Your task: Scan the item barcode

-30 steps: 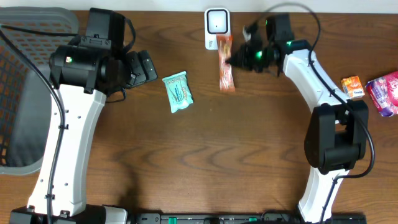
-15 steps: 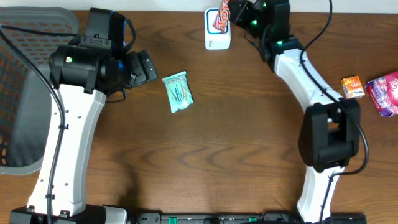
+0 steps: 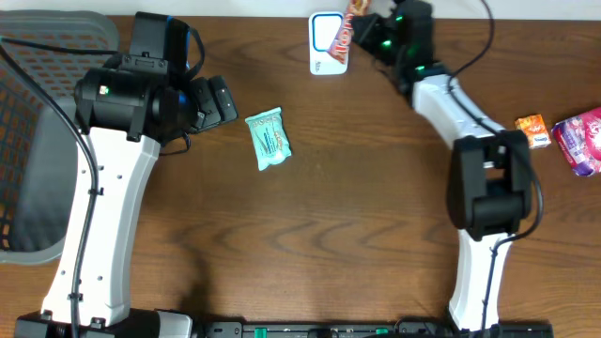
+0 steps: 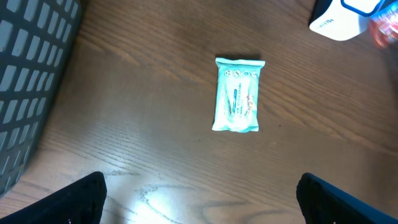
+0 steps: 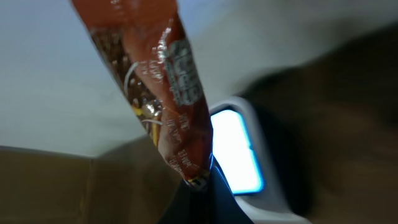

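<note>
Since a second ago the right gripper has swung from the 1 o'clock area to the table's 12 o'clock edge, carrying the orange snack bar off the wood. The bar now hangs tilted over the white scanner, overlapping its right side. Right jaws clamped on the bar's middle. Left arm unchanged, and so is the teal packet.

Brown wood-grain table. Grey mesh basket at 9 o'clock, cut off by the frame. At 3 o'clock sit a small orange pack and a pink pack, the latter also cut off.

Left gripper sits at 10 o'clock with its jaws spread wide, holding nothing. The teal packet lies flat just at its 4 o'clock, apart from it.

Right wrist view is motion-blurred. A barcode shows on the bar's wrapper, and the scanner's lit window glows behind its lower end. Touching or only close: cannot tell. The fingers there are a dark smear.
</note>
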Controlling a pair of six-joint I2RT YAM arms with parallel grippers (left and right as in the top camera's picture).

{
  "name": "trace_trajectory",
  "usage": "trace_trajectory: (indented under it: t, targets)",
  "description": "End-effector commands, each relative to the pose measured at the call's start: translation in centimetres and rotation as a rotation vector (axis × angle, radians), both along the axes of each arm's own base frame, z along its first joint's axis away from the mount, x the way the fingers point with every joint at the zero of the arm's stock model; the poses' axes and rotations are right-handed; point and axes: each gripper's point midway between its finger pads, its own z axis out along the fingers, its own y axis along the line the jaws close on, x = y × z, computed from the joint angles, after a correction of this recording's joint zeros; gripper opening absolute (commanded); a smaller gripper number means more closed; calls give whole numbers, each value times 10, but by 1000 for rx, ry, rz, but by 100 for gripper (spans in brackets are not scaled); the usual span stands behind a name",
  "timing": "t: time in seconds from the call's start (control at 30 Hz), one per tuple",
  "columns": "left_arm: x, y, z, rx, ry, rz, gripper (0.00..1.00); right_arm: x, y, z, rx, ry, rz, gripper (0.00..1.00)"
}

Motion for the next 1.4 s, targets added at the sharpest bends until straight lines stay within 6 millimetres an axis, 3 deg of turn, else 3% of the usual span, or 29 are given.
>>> trace_trajectory:
  t: [0.0, 0.1, 0.17, 0.27, 0.4, 0.53, 0.67, 0.8, 0.87, 0.97, 1.07, 1.1, 1.2, 1.37]
  targets:
    - [2, 4, -2, 18, 3, 5, 98, -10, -69, 89, -7, -106, -6, 1]
    - [2, 4, -2, 18, 3, 5, 98, -30, -132, 93, -91, -32, -84, 1]
    - [2, 4, -2, 18, 3, 5, 98, -51, -175, 85, -184, 45, -139, 1]
    - [2, 4, -2, 18, 3, 5, 98, -92, -242, 62, -355, 199, -212, 1]
    - [2, 4, -2, 18, 3, 5, 98, -144, -317, 25, -521, 407, -280, 1]
    - [2, 4, -2, 18, 3, 5, 98, -178, -359, 3, -622, 517, -255, 1]
    - [2, 4, -2, 18, 3, 5, 98, -196, -389, -14, -654, 591, -284, 2]
    - [2, 4, -2, 18, 3, 5, 98, -209, -413, -23, -698, 660, -348, 14]
    - [2, 4, -2, 18, 3, 5, 98, -213, -420, -25, -710, 690, -386, 35]
    - [2, 4, -2, 18, 3, 5, 98, -211, -416, -25, -690, 691, -400, 59]
    - [2, 4, -2, 18, 3, 5, 98, -198, -390, -26, -617, 639, -320, 60]
    - [2, 4, -2, 18, 3, 5, 98, -186, -366, -24, -557, 589, -251, 60]
    - [2, 4, -2, 18, 3, 5, 98, -167, -319, -17, -457, 502, -122, 59]
    - [2, 4, -2, 18, 3, 5, 98, -149, -220, -3, -301, 393, 131, 57]
